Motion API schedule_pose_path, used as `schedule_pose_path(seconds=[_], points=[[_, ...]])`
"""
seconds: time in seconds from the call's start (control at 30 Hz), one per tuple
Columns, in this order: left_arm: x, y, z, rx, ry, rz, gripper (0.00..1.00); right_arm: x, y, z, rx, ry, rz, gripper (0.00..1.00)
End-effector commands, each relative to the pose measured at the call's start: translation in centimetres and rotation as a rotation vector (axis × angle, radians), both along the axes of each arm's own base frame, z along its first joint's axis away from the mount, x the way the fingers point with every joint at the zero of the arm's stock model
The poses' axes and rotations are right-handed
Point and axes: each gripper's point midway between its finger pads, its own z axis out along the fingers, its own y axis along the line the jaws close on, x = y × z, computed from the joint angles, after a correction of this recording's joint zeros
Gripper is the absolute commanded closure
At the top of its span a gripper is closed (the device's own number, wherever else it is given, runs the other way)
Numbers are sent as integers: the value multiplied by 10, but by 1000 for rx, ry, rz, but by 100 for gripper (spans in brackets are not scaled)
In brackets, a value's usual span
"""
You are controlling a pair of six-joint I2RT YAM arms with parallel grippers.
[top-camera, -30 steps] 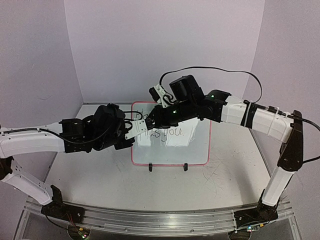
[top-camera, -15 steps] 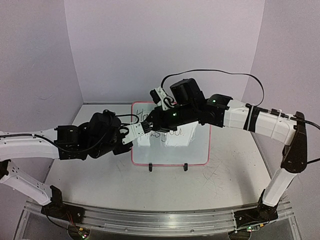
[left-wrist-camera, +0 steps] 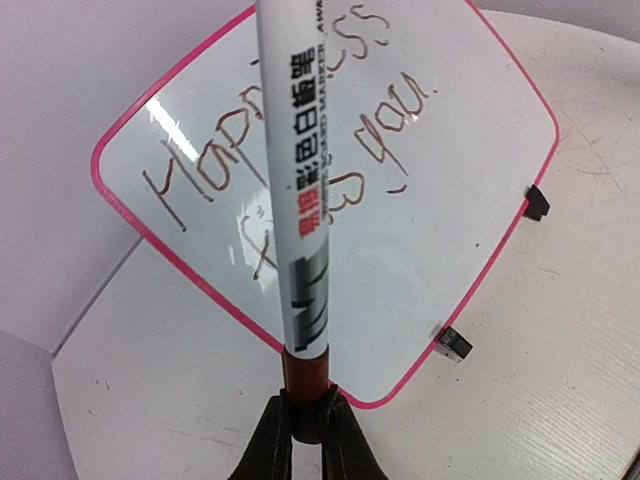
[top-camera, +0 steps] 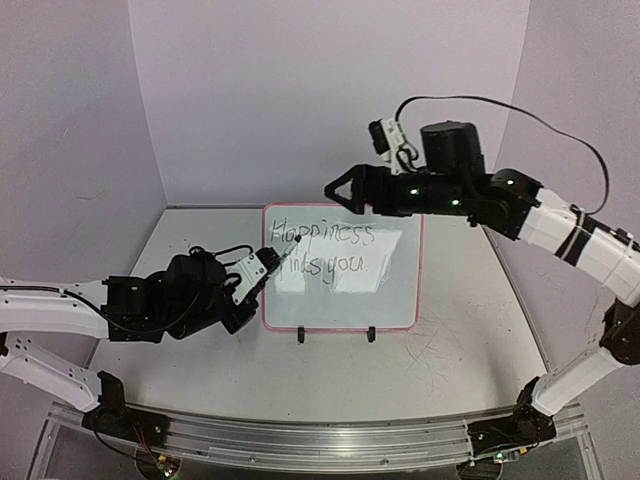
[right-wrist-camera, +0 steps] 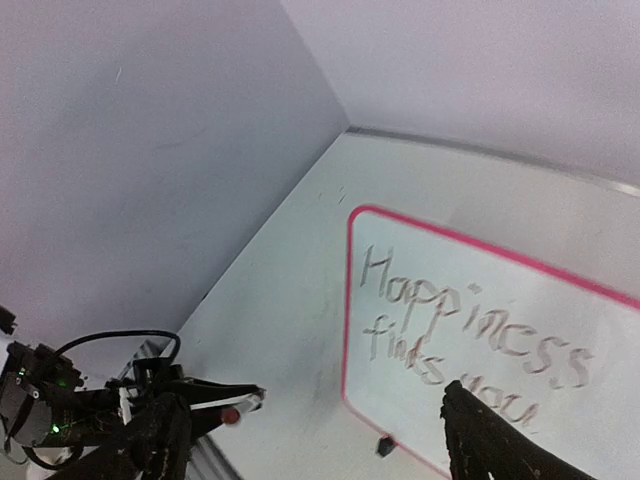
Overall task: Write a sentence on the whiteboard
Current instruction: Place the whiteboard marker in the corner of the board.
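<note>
Found the whiteboard [top-camera: 398, 305] standing on the tabletop [top-camera: 470, 350]: a glossy white rectangle with rounded corners and a thin pink-red frame, two small black clip feet [top-camera: 302, 335] at its bottom edge. Read the sentence [top-camera: 325, 250] on its upper half, thin dark handwritten strokes in two lines, "Happiness" above "finds you."

Noted the tabletop around the whiteboard as matte white and scuffed, with faint grey scribble scratches thickest to the right of the whiteboard. Saw smooth pale lilac walls [top-camera: 300, 100] behind the whiteboard and to both sides, and a ribbed metal rail [top-camera: 300, 440] in front of it, carrying both arm bases.

Traced the left arm low over the table from the left of the whiteboard. Saw the left gripper [left-wrist-camera: 308, 415] clamped tight on the dark red end of a marker [left-wrist-camera: 298, 200], a round white barrel with black and red print, slanted over the whiteboard's left edge towards the "H". Could not tell whether the tip touched the surface. Traced the right arm in from the right, raised, forearm about level above the whiteboard's top edge. Saw the right gripper [top-camera: 335, 188] pointing left, well clear of the whiteboard, jaws spread and holding nothing.
</note>
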Motion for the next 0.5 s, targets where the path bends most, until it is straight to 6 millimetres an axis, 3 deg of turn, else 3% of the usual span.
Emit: schedule_pose_path(seconds=[0.0, 0.1, 0.2, 0.3, 0.47], points=[[24, 37, 16, -327, 146, 334, 100, 10, -83, 71, 11, -261, -272, 6], [36, 81, -7, -452, 251, 633, 100, 12, -126, 89, -36, -361, -436, 2], [32, 116, -55, -549, 430, 880, 100, 10, -150, 96, -79, -430, -509, 2], [27, 130, -95, -517, 528, 988, 100, 7, -164, 101, -88, -472, -548, 2], [23, 135, -130, -430, 561, 1065, 100, 1, -178, 107, -90, -516, -579, 2]])
